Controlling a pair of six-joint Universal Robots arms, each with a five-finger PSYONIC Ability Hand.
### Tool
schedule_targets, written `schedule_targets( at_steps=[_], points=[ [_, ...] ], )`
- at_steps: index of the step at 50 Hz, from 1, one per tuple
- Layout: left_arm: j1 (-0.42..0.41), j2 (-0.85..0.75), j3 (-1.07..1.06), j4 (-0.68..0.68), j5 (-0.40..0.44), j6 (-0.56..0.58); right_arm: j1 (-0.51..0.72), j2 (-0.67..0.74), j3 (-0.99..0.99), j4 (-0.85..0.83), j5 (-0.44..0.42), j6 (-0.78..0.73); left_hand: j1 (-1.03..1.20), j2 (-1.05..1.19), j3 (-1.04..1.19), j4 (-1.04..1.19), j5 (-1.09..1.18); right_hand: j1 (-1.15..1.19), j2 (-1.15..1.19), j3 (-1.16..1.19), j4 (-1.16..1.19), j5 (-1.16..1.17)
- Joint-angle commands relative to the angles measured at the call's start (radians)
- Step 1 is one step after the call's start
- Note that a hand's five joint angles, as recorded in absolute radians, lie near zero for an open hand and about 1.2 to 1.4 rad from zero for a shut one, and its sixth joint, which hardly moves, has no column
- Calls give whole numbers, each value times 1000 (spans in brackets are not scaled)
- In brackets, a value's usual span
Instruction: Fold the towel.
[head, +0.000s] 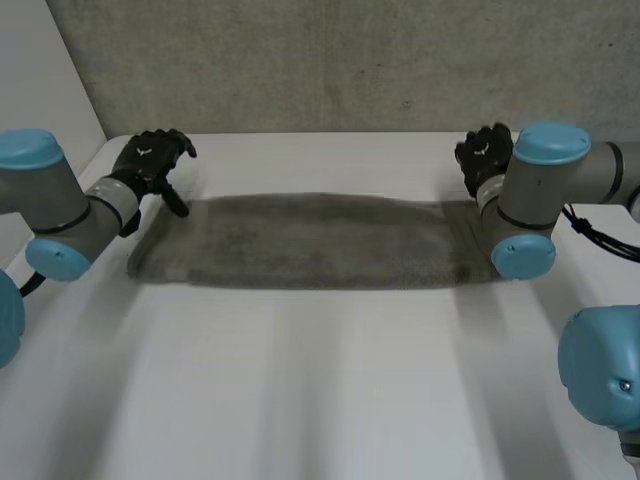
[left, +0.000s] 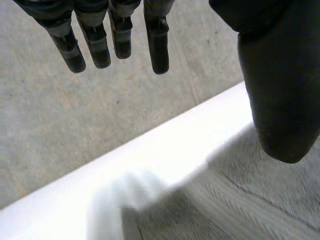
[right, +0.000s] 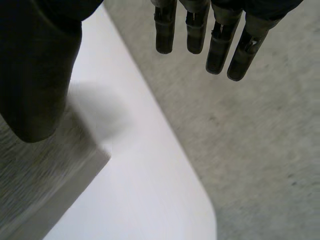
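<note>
Towel (head: 315, 240): laid flat as a long grey strip on the white table (head: 320, 390), stretched between the two hands.
Left hand (head: 150, 160): held at the towel's far corner on its side, with fingers (left: 117, 35) straight, thumb apart over the cloth, nothing pinched.
Right hand (head: 485, 155): held at the opposite far corner, with fingers straight, thumb apart, nothing gripped.
</note>
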Motion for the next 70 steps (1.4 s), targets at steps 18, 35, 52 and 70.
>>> schedule_targets(
  at_steps=[18, 35, 52, 70],
  points=[
    [13, 510, -492, -7, 3, 2, -14, -584, 582, 278, -166, 139, -77, -71, -75, -79, -56, -16, -28, -23, -26, 9],
    [-2, 552, -733, 62, 2, -7, -150, -552, 1028, -202, -199, 127, -77, -71, -75, -79, -56, 81, 69, 74, 71, 106],
    [-8, 538, -740, 65, 2, -12, -193, -423, 993, -293, -225, 129, -77, -71, -75, -79, -56, 301, 290, 294, 291, 327],
    [-10, 519, -742, 65, 2, -12, -232, -434, 1010, -350, -263, 139, -77, -71, -75, -79, -56, 1116, 1105, 1109, 1106, 1142]
  ],
)
